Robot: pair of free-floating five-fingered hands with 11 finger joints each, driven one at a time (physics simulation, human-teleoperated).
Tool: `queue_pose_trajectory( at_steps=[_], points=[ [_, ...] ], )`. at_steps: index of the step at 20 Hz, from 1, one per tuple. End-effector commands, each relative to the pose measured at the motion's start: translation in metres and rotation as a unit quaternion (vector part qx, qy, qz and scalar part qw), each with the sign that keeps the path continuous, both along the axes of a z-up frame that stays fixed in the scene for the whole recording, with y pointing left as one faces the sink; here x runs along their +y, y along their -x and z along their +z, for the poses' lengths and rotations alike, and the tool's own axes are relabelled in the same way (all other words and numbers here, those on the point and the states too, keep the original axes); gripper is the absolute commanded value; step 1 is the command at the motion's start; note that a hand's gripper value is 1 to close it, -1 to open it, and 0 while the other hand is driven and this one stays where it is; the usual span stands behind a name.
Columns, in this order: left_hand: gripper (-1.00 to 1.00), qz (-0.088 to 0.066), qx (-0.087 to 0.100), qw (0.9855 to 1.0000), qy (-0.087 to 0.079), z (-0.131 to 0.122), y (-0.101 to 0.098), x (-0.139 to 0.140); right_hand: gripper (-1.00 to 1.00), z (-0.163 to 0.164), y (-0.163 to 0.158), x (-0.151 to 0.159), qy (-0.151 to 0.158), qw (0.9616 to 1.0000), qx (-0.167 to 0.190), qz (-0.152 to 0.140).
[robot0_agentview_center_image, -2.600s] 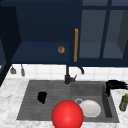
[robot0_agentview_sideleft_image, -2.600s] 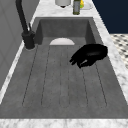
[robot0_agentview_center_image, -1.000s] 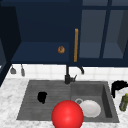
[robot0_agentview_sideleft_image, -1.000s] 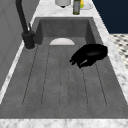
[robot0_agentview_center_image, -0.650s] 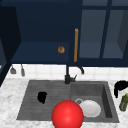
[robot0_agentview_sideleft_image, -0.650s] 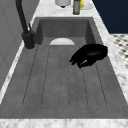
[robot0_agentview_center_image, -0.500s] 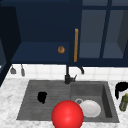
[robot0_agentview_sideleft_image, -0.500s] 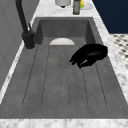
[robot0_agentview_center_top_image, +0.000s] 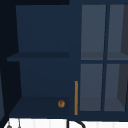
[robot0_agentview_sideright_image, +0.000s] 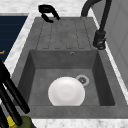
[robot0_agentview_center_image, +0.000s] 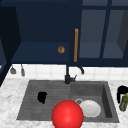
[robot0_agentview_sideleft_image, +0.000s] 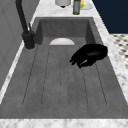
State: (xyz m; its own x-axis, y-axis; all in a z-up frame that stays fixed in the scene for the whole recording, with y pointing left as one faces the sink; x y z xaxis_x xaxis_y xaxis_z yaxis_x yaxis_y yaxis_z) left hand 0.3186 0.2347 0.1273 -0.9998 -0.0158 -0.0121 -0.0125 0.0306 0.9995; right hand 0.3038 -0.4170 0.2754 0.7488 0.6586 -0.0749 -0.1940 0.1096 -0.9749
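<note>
Left robot hand (robot0_agentview_center_image: 42, 97): hovers over the ribbed draining board (robot0_agentview_center_image: 37, 105) of the sink, at its middle; in the left side view (robot0_agentview_sideleft_image: 88, 55) its fingers are loosely curled and hold nothing.
Right robot hand (robot0_agentview_center_image: 122, 93): at the right edge of the front view, over the table (robot0_agentview_center_image: 10, 95) beside the basin; its straight fingers (robot0_agentview_sideright_image: 15, 96) reach down around the top of the green bottle (robot0_agentview_center_image: 123, 102).
Green bottle: upright on the table right of the sink, just under the right robot hand, touching or nearly so; I cannot tell whether it is gripped.
White plate (robot0_agentview_center_image: 90, 108): flat on the basin floor beside the drain (robot0_agentview_sideright_image: 82, 79), well apart from both hands.
Red ball (robot0_agentview_center_image: 67, 115): in front of the sink's near rim, between the two hands.
Tap (robot0_agentview_center_image: 67, 75): black, behind the sink's middle.
Cabinet shelf (robot0_agentview_center_top_image: 37, 106): carries a small brown round thing (robot0_agentview_center_top_image: 61, 103) near the yellow door handle (robot0_agentview_center_top_image: 76, 97).
</note>
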Motion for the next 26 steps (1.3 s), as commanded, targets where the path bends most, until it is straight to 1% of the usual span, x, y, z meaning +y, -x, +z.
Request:
queue_pose_trajectory(
  at_steps=[1, 9, 15, 20, 22, 26],
  points=[
    [0.00, 0.000, 0.000, 1.0000, 0.000, 0.000, 0.000, 0.000, -1.00, 0.002, -0.005, -0.010, -0.016, 0.9995, 0.021, 0.020],
    [0.00, 0.000, 0.000, 1.0000, 0.000, 0.000, 0.000, 0.000, -1.00, 0.005, -0.016, -0.031, -0.042, 0.9974, 0.051, 0.030],
    [0.00, 0.000, 0.000, 1.0000, 0.000, 0.000, 0.000, 0.000, -1.00, 0.004, -0.019, -0.040, -0.051, 0.9948, 0.073, 0.049],
    [0.00, 0.000, 0.000, 1.0000, 0.000, 0.000, 0.000, 0.000, -1.00, -0.004, -0.020, -0.049, -0.061, 0.9913, 0.097, 0.065],
    [0.00, 0.000, 0.000, 1.0000, 0.000, 0.000, 0.000, 0.000, -1.00, -0.007, -0.020, -0.052, -0.065, 0.9894, 0.107, 0.073],
    [0.00, 0.000, 0.000, 1.0000, 0.000, 0.000, 0.000, 0.000, -1.00, -0.012, -0.021, -0.056, -0.076, 0.9845, 0.132, 0.087]
  ],
)
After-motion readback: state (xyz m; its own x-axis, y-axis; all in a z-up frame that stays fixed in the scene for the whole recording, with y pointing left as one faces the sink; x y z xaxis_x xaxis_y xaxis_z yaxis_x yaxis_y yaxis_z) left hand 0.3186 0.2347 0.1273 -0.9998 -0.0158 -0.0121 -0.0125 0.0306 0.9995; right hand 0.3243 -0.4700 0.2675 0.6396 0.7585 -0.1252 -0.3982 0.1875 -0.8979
